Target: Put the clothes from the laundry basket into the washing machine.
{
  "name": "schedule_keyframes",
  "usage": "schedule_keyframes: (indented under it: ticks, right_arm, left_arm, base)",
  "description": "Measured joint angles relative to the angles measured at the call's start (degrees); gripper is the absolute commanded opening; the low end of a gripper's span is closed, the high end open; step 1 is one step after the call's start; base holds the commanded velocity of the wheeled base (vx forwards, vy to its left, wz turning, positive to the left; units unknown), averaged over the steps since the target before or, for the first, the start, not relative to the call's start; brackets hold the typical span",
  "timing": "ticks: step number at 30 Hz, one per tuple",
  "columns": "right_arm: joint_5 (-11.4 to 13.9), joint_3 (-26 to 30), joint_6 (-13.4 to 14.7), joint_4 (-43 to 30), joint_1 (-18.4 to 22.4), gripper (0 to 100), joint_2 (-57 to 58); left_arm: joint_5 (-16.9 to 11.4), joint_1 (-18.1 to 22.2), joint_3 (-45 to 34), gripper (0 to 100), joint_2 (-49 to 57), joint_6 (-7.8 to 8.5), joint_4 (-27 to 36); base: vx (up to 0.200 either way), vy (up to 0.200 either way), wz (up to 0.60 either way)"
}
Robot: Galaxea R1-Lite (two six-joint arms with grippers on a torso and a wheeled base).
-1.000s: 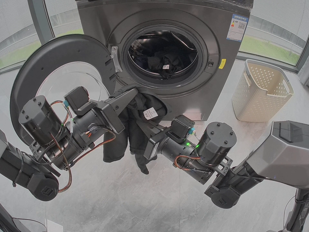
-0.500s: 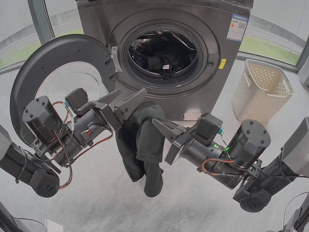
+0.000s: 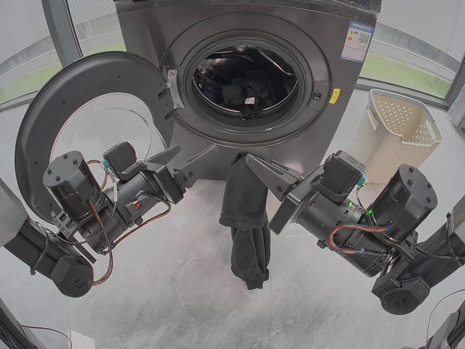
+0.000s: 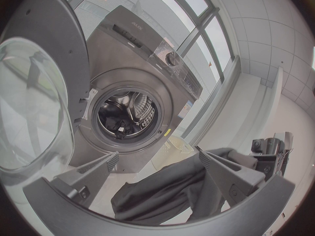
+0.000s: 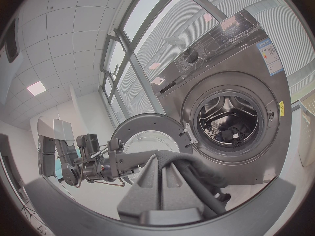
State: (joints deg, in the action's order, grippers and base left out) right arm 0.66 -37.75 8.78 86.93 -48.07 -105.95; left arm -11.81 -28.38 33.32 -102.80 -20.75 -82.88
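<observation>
The work area is a grey tiled floor (image 3: 169, 306) in front of curved windows, with the washing machine (image 3: 310, 39) standing at the far side. The right gripper (image 3: 249, 160) is clamped on the top fold of a dark garment (image 3: 244, 209). It holds the garment just below the lower rim of the drum opening (image 3: 244, 86) and close to the machine front. The garment hangs straight down in a narrow bundle, and its lower end appears clear of the floor. The left gripper (image 3: 193, 149) is beside it on the robot's left, with its fingers spread apart, holding nothing and out of contact with the cloth. One second ago both grippers held the garment between them. Since then the left gripper has released it, and the right arm has carried it towards the robot's right and nearer the machine. The load is now on one arm alone. The door (image 3: 72, 98) is swung fully open on the left, so the opening is unobstructed, and dark clothes (image 3: 247, 95) already lie in the drum. The laundry basket (image 3: 395, 136) stands on the floor by the machine's right front corner. The next step is probably to lift the garment over the rim and push it in. The long hanging tail could catch on the rim.
</observation>
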Motion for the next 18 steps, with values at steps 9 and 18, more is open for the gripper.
schedule_keyframes:
  ticks: [9,18]
  right_arm:
    - [0.21,2.21,0.0,-0.17,-0.16,0,2.39]
    - [-0.56,1.71,0.17,-0.2,-0.17,0,2.34]
  left_arm:
    - [0.02,1.04,-1.43,100,-3.69,0.59,-0.38]
    - [-0.55,0.99,-2.97,100,-6.38,1.05,-4.92]
  base:
    - [0.0,0.0,0.0]
    - [0.0,0.0,0.0]
